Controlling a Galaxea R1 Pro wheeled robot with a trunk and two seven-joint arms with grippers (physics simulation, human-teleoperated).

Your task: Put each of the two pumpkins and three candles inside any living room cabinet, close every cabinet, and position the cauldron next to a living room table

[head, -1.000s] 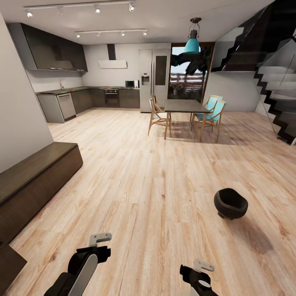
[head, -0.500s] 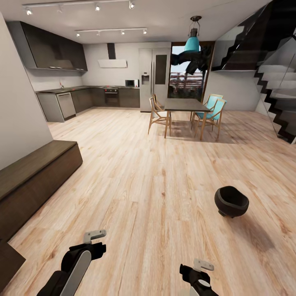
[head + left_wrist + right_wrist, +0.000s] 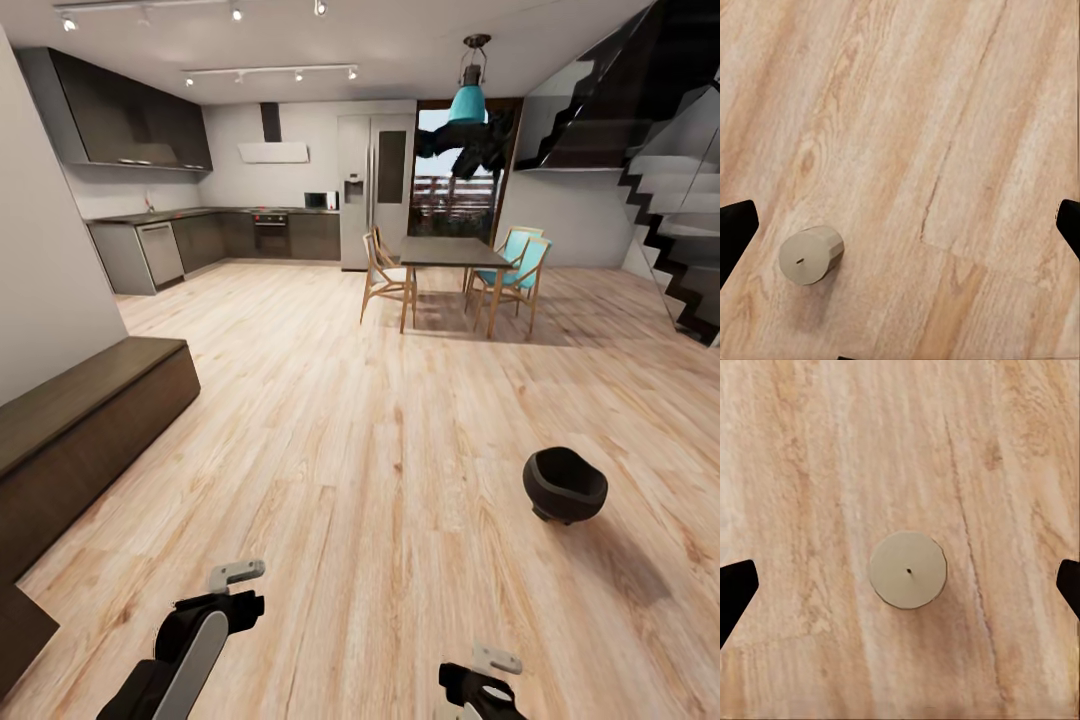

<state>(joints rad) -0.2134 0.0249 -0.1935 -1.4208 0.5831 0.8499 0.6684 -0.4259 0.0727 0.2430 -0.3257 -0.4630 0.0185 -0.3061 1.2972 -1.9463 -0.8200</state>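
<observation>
Cauldron (image 3: pixel 565 484): dark grey-black, round-bellied, wide-mouthed; upright on the wooden floor, in the open.

Cabinet (image 3: pixel 80 430): long, low, dark brown wooden unit along the wall; fronts closed.

Candle (image 3: pixel 811 255): pale grey stub, upright on the floor, slightly tilted in view.

Second candle (image 3: pixel 908 570): pale grey, upright on the floor, seen straight down, wick dot central.

Head view: set high, facing forward and slightly down across the wooden floor (image 3: pixel 380 450) toward the dining table (image 3: pixel 450 256) at the far end, taking in the whole room. Left wrist view: aimed straight down, close above the floor (image 3: pixel 945 150), a candle (image 3: pixel 810 256) standing off toward one fingertip. Right wrist view: likewise straight down and close, centred over another candle (image 3: pixel 908 570). Shared among all three: the same plank floor.
</observation>
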